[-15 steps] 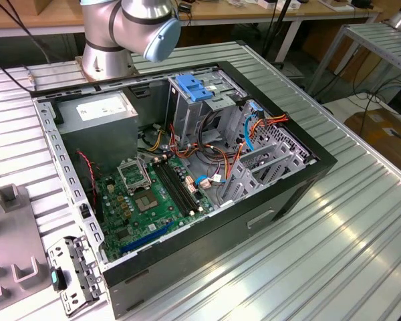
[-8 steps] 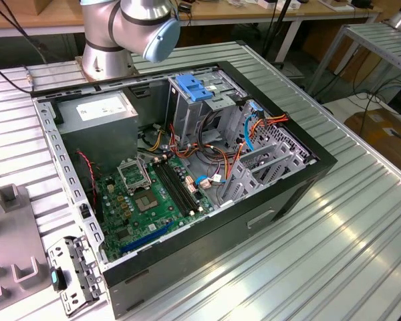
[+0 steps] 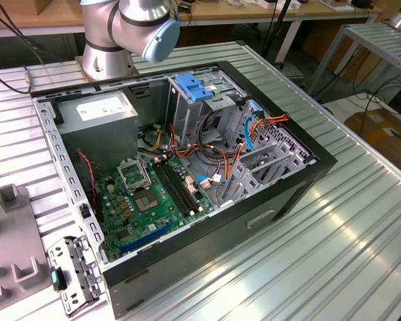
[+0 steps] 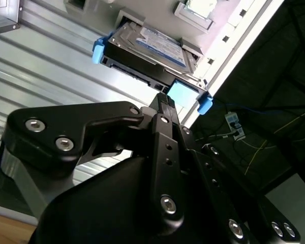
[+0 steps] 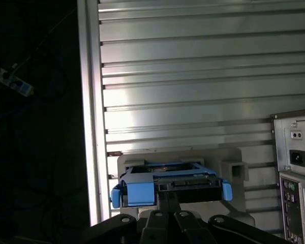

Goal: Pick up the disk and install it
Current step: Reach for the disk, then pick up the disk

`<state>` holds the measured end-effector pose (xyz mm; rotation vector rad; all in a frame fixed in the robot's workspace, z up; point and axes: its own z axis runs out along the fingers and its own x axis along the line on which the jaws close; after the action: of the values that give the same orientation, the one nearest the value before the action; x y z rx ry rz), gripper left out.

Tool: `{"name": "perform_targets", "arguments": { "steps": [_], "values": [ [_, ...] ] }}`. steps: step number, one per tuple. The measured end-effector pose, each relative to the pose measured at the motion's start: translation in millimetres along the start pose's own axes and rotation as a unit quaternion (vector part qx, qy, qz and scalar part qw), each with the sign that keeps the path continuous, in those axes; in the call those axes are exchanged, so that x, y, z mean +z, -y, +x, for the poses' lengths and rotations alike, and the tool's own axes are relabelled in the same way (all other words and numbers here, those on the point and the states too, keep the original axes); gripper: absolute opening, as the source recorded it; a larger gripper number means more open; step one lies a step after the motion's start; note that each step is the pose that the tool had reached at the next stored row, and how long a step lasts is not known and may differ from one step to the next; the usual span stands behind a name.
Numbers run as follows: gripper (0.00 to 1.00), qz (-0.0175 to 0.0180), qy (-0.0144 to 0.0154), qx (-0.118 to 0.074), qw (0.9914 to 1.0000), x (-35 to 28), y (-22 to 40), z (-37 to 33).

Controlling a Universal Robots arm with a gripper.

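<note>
Disk (image 5: 193,182), a flat dark slab edged by a glossy blue plastic frame, lies in a grey moulded holder (image 5: 235,168) on the ribbed aluminium desk (image 5: 193,76). The matte black, angular gripper (image 5: 169,197) is above the disk, shut on nothing; the disk is not clamped.

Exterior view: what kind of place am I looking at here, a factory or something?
Probably a robotics lab or test workshop rather than a factory line. A robot arm stands on a ribbed metal table beside an opened computer case with its circuit board bare, and workbenches stand behind.
</note>
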<state>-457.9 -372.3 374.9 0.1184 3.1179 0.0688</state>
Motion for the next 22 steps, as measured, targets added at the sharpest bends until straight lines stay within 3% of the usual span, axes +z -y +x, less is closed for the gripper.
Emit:
{"name": "perform_targets", "arguments": {
  "steps": [5,22],
  "values": [
    [0.11,0.0000,0.0000,0.000,1.00000,0.2,1.0,12.4],
    [0.11,0.0000,0.0000,0.000,1.00000,0.2,1.0,13.1]
  ]
}}
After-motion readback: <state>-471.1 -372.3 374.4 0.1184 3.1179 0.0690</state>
